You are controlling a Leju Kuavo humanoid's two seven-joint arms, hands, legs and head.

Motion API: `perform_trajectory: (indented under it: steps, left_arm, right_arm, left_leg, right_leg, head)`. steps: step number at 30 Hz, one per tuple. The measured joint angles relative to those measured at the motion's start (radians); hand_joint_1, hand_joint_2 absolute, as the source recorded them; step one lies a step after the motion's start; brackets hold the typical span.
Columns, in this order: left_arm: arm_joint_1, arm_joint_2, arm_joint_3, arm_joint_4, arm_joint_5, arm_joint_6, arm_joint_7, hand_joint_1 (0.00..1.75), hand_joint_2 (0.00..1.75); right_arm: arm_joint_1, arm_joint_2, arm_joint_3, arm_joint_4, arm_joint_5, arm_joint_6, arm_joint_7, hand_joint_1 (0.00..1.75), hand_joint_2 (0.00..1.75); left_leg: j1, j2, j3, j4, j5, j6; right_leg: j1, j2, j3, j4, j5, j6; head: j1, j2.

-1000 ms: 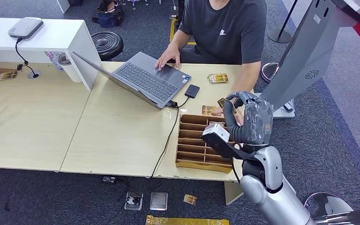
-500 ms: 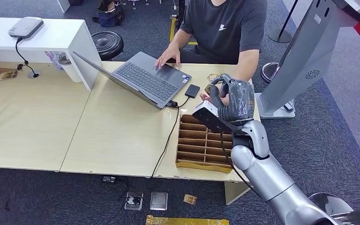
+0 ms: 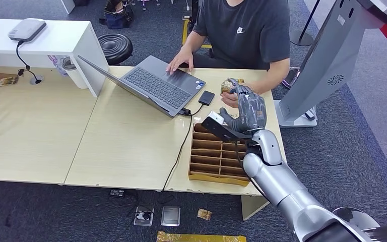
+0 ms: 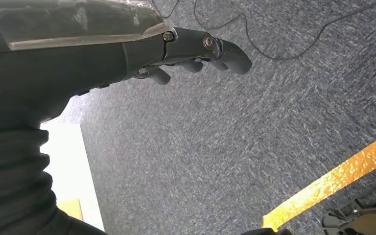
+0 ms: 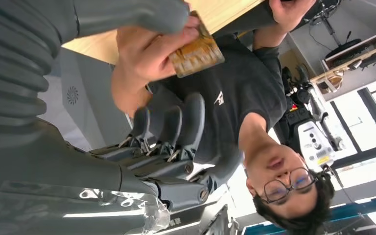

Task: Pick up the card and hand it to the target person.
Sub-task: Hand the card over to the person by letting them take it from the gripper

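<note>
Our right hand (image 3: 247,108) has moved away from the cardboard tray (image 3: 216,156) and reached farther over the table toward the person (image 3: 244,30). Now our fingers (image 5: 186,122) are spread apart and hold nothing. The card (image 5: 196,51) is in the person's hand (image 5: 149,49), pinched at one end, just beside our thumb. It is small and golden brown. Our left hand (image 4: 196,54) hangs over the floor, fingers loosely apart and empty.

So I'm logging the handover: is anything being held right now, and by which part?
The card is gripped at one end by the person's hand, under the right hand's thumb; whether the robot grips it too cannot be told. The left hand holds nothing.
</note>
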Motion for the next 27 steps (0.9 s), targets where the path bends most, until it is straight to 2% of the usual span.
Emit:
perform_trajectory:
  steps: [4,7,11,17,24,27]
  left_arm:
    - [0.001,0.0,0.0,0.0,0.009,0.0,0.002,0.0,1.75]
    - [0.001,0.0,0.0,0.0,0.014,-0.001,0.003,0.0,1.75]
    - [0.004,0.0,0.0,0.0,0.028,-0.006,0.011,0.0,1.75]
    - [0.007,0.0,0.0,0.0,0.05,-0.005,0.026,0.0,1.75]
    - [0.007,0.0,0.003,0.0,0.058,0.0,0.034,0.0,1.75]
    - [0.007,0.0,0.003,0.0,0.058,0.001,0.035,0.0,1.75]
  right_arm:
    - [0.02,0.0,-0.032,-0.011,0.041,-0.003,-0.005,0.01,1.75]
    - [0.052,-0.01,-0.043,-0.054,0.04,0.0,0.03,0.03,1.75]
    - [0.129,-0.056,-0.041,-0.181,0.041,0.025,0.128,0.07,1.75]
    - [0.264,-0.126,-0.036,-0.38,0.07,0.062,0.215,0.15,1.75]
    - [0.377,-0.17,-0.031,-0.522,0.06,0.059,0.238,0.23,1.75]
    - [0.411,-0.176,-0.027,-0.551,0.049,0.051,0.233,0.33,1.75]
  left_leg:
    - [0.0,0.0,0.0,0.0,0.0,0.0]
    - [0.0,0.0,0.0,0.0,0.0,0.0]
    - [0.0,0.0,0.0,0.0,0.0,0.0]
    - [0.0,0.0,0.0,0.0,0.0,0.0]
    - [0.0,0.0,0.0,0.0,0.0,0.0]
    - [0.0,0.0,0.0,0.0,0.0,0.0]
  right_leg:
    - [0.0,0.0,0.0,0.0,0.0,0.0]
    - [0.0,0.0,0.0,0.0,0.0,0.0]
    - [0.0,0.0,0.0,-0.001,0.0,0.0]
    - [0.0,0.0,0.0,-0.001,0.0,0.0]
    - [0.0,0.0,0.0,-0.001,0.0,0.0]
    - [0.0,0.0,0.0,-0.001,0.0,0.0]
  head:
    - [0.001,0.0]
    - [0.001,0.0]
    - [0.002,0.0]
    - [0.001,0.0]
    - [0.0,0.0]
    - [0.001,0.0]
